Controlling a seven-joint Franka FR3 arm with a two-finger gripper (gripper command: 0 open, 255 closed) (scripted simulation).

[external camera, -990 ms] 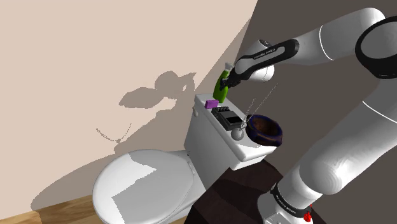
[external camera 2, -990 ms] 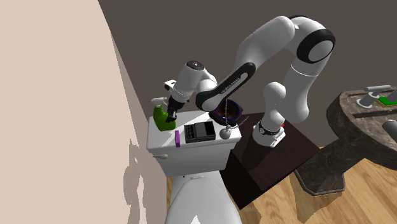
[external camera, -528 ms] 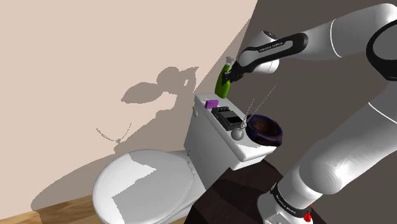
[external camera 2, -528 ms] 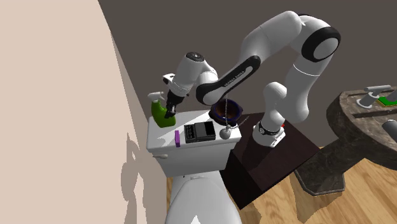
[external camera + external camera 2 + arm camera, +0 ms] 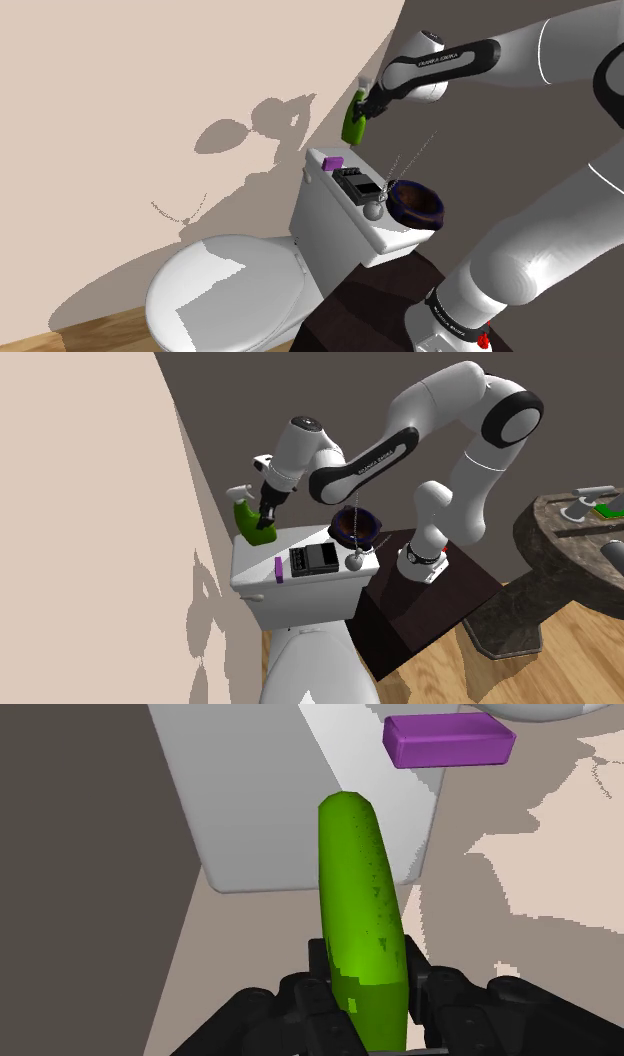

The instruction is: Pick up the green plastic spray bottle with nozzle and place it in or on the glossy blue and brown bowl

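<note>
While it's mid-air, gripper point(image 5: 367, 972) clasps grn bottle point(image 5: 355, 874)

shoulder: beside stand point(image 5: 365, 305) | exterior: facing, perhaps farther | wrist: close | shared: toilet tank point(image 5: 325, 225)

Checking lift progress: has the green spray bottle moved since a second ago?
Yes. Shoulder view: the green spray bottle, clamped in the tool, has risen away from the toilet tank.

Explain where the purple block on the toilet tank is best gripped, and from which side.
Take the purple block across its short width, on the two long sides, coming down from above. It lies flat and low on the tank lid, so the top is the free approach; the long sides look straight and parallel, likely a firm hold.
</note>
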